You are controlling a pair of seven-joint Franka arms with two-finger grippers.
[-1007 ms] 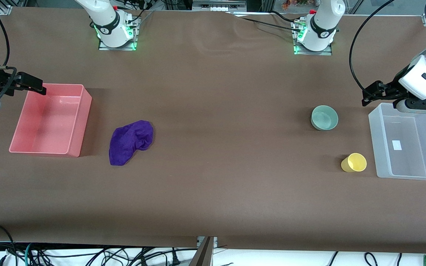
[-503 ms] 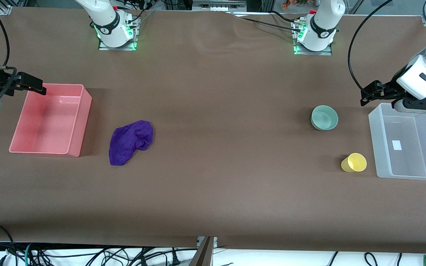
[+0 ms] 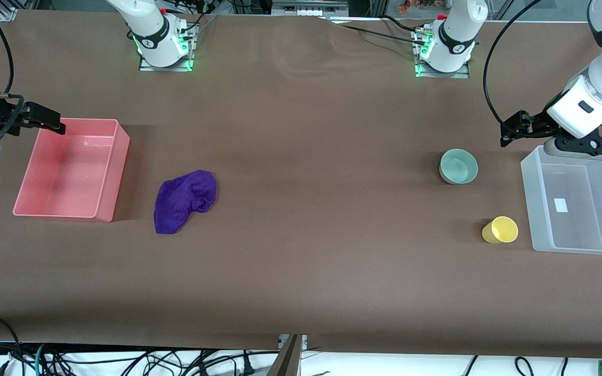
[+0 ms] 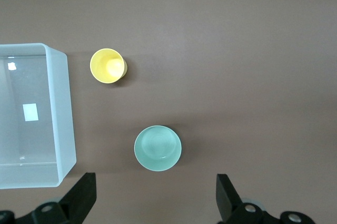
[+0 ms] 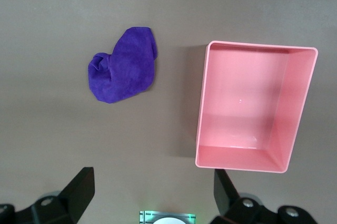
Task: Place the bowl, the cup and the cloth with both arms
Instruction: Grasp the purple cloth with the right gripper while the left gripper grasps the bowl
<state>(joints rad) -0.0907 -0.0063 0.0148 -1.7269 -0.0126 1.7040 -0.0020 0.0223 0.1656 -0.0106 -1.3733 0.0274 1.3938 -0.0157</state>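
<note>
The mint-green bowl stands upright on the brown table; it also shows in the left wrist view. The yellow cup lies nearer to the front camera, beside the clear bin; the left wrist view shows it too. The purple cloth lies crumpled beside the pink bin and shows in the right wrist view. My left gripper is open and empty, in the air between bowl and clear bin. My right gripper is open and empty over the pink bin's edge.
An empty pink bin stands at the right arm's end of the table. An empty clear plastic bin stands at the left arm's end. Black cables hang from both arms.
My left arm has stayed at the same height and its gripper has shifted slightly toward the bowl. The right arm has not moved. Bowl, cup and cloth lie as before.
</note>
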